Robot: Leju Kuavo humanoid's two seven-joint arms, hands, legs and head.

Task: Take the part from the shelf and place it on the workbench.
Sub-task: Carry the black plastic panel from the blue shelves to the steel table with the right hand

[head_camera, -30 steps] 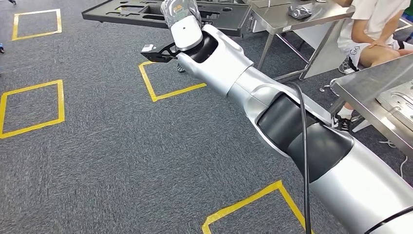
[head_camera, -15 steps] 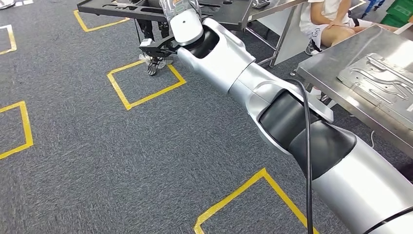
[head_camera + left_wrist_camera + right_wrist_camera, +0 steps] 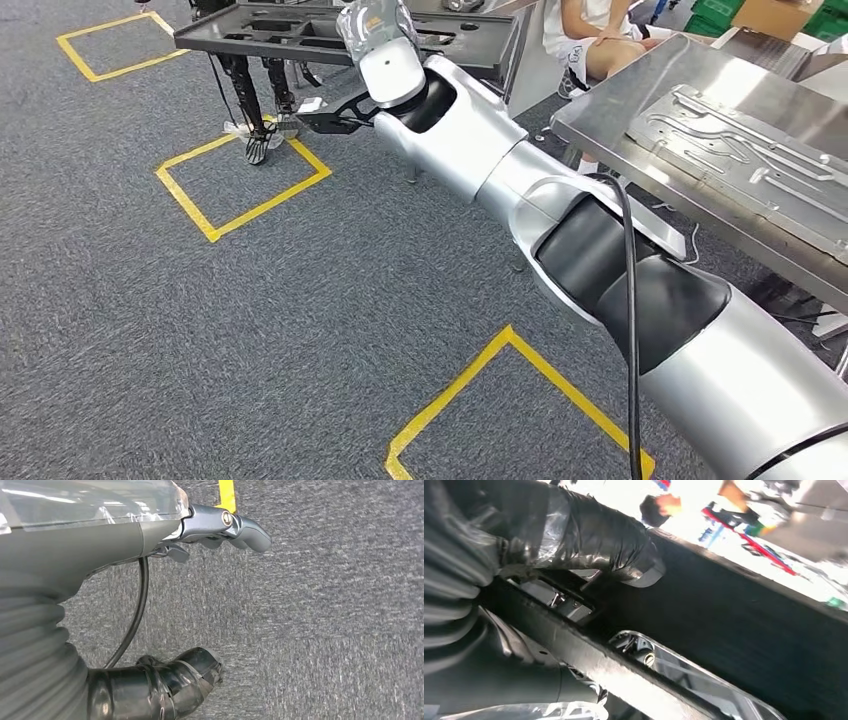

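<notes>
The part (image 3: 290,30) is a wide, flat black moulded panel with cut-outs, held level at the top of the head view. My right hand (image 3: 372,28) grips its near edge, with the silver right arm stretched out to it. In the right wrist view the taped thumb (image 3: 599,535) lies over the black part (image 3: 734,615). The steel workbench (image 3: 610,105) stands at the right, apart from the part. My left hand (image 3: 215,527) hangs over grey carpet, fingers apart and holding nothing.
A grey embossed metal plate (image 3: 750,150) lies on the workbench. A person (image 3: 600,25) sits behind the bench. Thin dark legs of another robot (image 3: 250,100) rise under the part. Yellow tape squares (image 3: 240,180) mark the carpet, another one (image 3: 500,400) near me.
The whole view has swung: the workbench has come further in from the right and the floor marks have slid left. My right hand still grips the part the same way.
</notes>
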